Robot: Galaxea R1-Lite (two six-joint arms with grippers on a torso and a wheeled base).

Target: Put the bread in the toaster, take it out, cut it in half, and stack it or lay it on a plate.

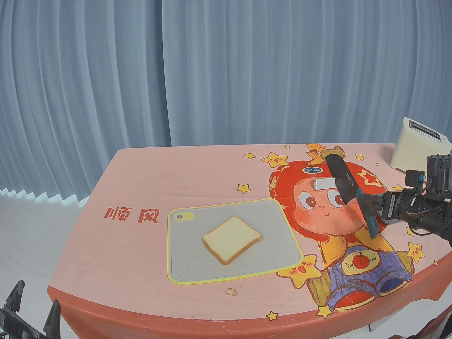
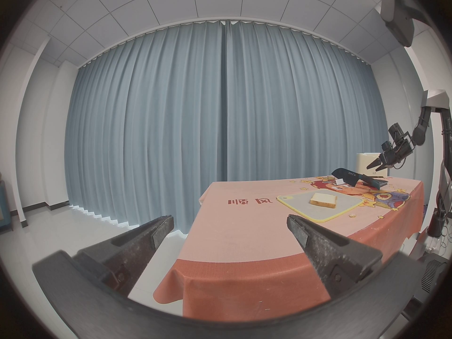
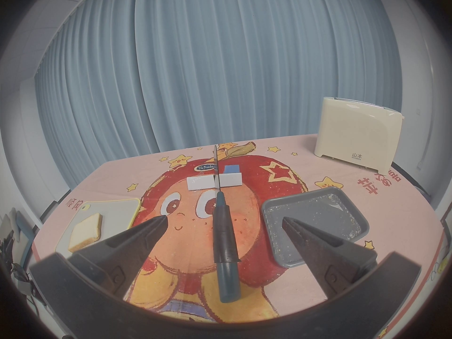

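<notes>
**A:** Where's the bread (image 1: 231,239)?

**B:** Flat on the board (image 1: 188,260), whole. The knife (image 1: 346,182) stands in a white stand at its 2 o'clock.

**A:** Pincers?

**B:** Both spread wide. The right pincer (image 3: 223,221) is above the knife's handle, and the left pincer (image 2: 229,220) is off the edge at 8 o'clock.

**A:** Handling?

**B:** The bread is likely light, soft and crumbly, so pinch an edge gently. The knife is stiff; take the handle.

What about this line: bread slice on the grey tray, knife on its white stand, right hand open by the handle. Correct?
One error: the bread slice lies on the cutting board, not the grey tray, per the head view. The rest stands: knife on its white stand, right hand open by the handle.
</notes>
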